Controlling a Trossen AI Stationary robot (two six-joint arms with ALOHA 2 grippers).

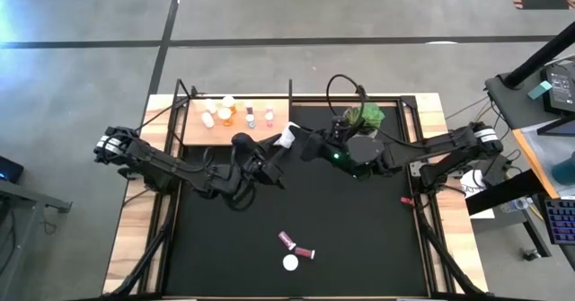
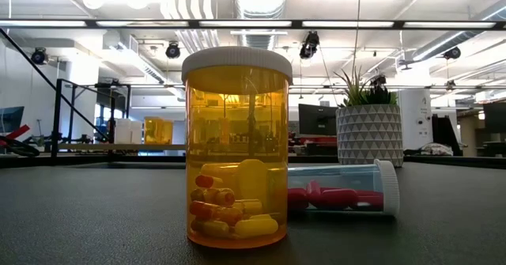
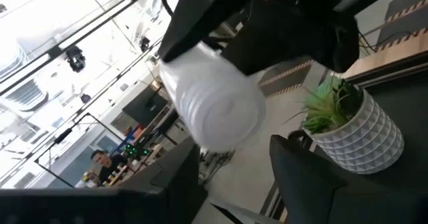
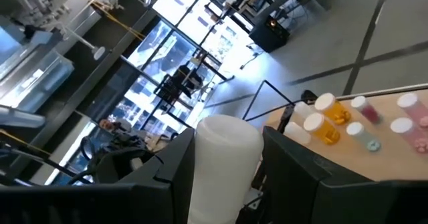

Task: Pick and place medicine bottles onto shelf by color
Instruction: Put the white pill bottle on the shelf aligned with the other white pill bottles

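A potted plant (image 1: 366, 117) stands on the black mat (image 1: 359, 238).
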